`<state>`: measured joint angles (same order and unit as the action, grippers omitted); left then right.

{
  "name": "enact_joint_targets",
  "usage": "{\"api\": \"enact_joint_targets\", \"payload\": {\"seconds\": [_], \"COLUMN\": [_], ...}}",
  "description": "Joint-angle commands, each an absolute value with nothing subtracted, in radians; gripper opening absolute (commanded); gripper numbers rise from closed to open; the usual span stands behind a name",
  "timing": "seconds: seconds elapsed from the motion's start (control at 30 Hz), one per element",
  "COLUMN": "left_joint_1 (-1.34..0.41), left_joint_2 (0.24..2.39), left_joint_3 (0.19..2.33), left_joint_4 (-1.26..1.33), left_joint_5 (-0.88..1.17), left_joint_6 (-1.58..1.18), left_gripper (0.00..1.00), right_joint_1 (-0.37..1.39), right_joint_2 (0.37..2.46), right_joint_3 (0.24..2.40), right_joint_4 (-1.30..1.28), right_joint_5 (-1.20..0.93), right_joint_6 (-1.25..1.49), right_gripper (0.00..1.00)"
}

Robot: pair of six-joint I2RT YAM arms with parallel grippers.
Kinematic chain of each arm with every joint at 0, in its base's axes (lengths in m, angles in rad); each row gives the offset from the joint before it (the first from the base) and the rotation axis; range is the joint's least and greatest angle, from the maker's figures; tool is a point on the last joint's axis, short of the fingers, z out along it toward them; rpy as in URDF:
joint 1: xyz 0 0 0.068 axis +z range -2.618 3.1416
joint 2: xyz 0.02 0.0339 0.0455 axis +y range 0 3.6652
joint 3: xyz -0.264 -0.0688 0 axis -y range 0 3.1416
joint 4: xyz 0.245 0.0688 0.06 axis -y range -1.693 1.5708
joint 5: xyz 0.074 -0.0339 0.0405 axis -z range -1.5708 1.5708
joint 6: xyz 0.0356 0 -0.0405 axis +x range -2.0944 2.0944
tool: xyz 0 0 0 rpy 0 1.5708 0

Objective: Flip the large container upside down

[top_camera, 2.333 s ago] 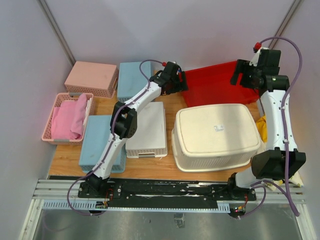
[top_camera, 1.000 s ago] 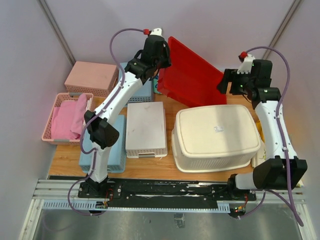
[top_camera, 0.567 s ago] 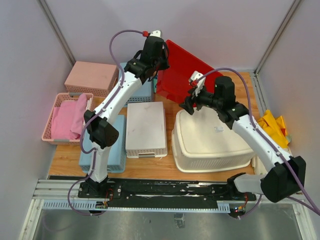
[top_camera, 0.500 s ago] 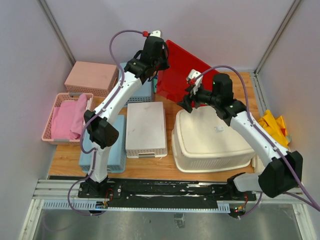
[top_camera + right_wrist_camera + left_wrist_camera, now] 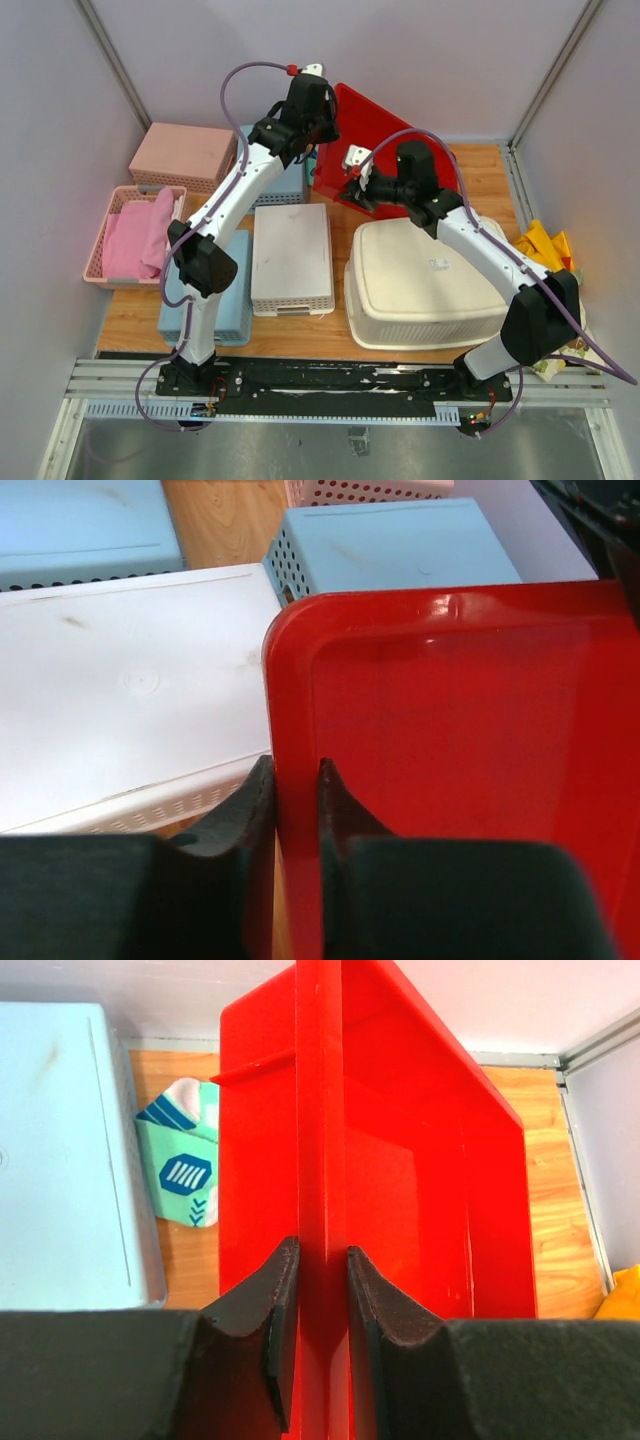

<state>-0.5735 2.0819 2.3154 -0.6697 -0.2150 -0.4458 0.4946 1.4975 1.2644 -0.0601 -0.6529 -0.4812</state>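
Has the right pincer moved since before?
Yes. The right pincer swung left along the basket's far side, from its right corner to its left, and now clamps the red tray.

Item: large container (image 5: pixel 425 290), one unit. You will find it on the right half of the table (image 5: pixel 487 180), close to the near edge, with its long side running left to right.

Material: cream, off-white plastic with rounded corners and rows of small perforations along the near side wall.

Pose: upside down, rim on the wood, smooth base facing up at you in the top view. The base is flat and narrower than the rim, so the walls flare outward towards the table.

Marking: one small white sticker (image 5: pixel 438 264) with dark print near the base's middle; the print is too small to read.
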Motion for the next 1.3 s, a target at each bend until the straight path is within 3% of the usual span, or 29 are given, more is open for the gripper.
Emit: {"api": "enact_joint_targets", "payload": {"seconds": [0.0, 0.1, 0.3, 0.43, 0.63, 0.9, 1.1, 1.27], "left_joint_1": [-0.583, -0.583, -0.583, -0.583, -0.583, -0.583, -0.583, -0.584], "left_joint_2": [2.014, 1.985, 1.902, 1.832, 1.716, 1.628, 1.589, 1.579], "left_joint_3": [2.330, 2.339, 2.355, 2.337, 2.234, 2.100, 1.972, 1.916], "left_joint_4": [-0.625, -0.625, -0.613, -0.600, -0.562, -0.559, -0.543, -0.531], "left_joint_5": [-0.178, -0.179, -0.200, -0.217, -0.244, -0.250, -0.215, -0.209], "left_joint_6": [-0.449, -0.451, -0.453, -0.456, -0.452, -0.450, -0.476, -0.477], "left_gripper": [0.00, 0.02, 0.57, 0.74, 0.77, 0.78, 0.77, 0.77], "right_joint_1": [0.505, 0.504, 0.499, 0.470, 0.415, 0.366, 0.353, 0.355], "right_joint_2": [1.491, 1.496, 1.488, 1.475, 1.495, 1.702, 1.777, 1.787], "right_joint_3": [1.303, 1.325, 1.328, 1.274, 1.181, 1.215, 1.251, 1.291], "right_joint_4": [-0.043, -0.037, 0.106, 0.358, 0.867, 1.527, 1.588, 1.589], "right_joint_5": [-0.669, -0.650, -0.602, -0.539, -0.430, -0.212, -0.170, -0.314], "right_joint_6": [-0.511, -0.524, -0.476, -0.331, -0.001, 0.393, 0.591, 0.644], "right_gripper": [0.02, 0.01, 0.00, 0.00, 0.00, 0.00, 0.00, 0.00]}}
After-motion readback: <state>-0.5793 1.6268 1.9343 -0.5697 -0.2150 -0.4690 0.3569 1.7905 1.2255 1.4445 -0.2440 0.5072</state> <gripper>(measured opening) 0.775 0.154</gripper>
